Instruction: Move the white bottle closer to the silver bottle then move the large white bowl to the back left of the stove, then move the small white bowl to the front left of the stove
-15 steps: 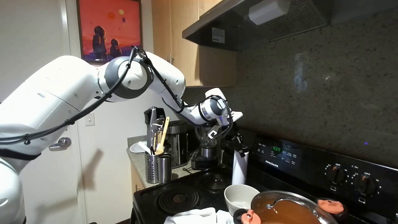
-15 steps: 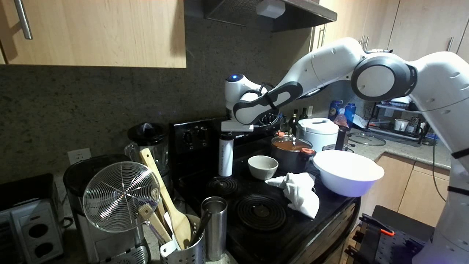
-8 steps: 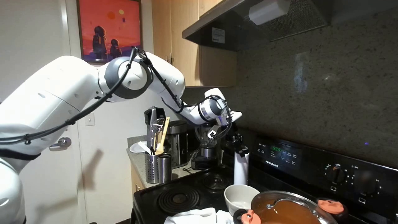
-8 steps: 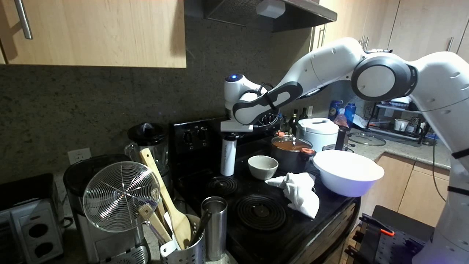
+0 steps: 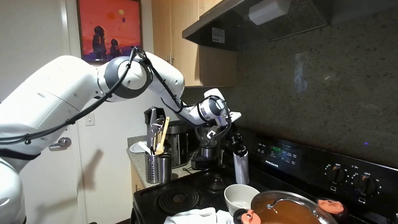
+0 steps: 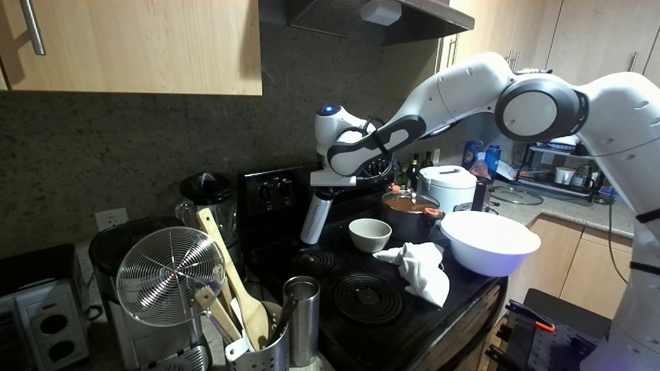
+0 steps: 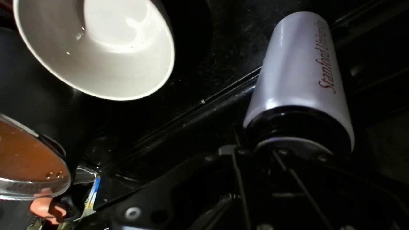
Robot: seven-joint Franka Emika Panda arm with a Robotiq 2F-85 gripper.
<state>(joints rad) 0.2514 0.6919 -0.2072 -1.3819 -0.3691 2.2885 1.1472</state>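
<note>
White bottle [image 6: 316, 219], smooth and cylindrical, tilts at the rear of the stove [image 6: 366, 342], its cap end clamped in the gripper [image 5: 240, 151], contact lost in shadow. Nearby sits the glossy small white bowl [image 6: 370, 245]; between 2 orange handles [image 5: 331, 206], a glass pot lid [image 5: 290, 209], cut off in an exterior view, shows orange-brown.

Both exterior views share the stove [image 6: 381, 335] from opposite ends — dim wrist view close, apparently angled downward.
</note>
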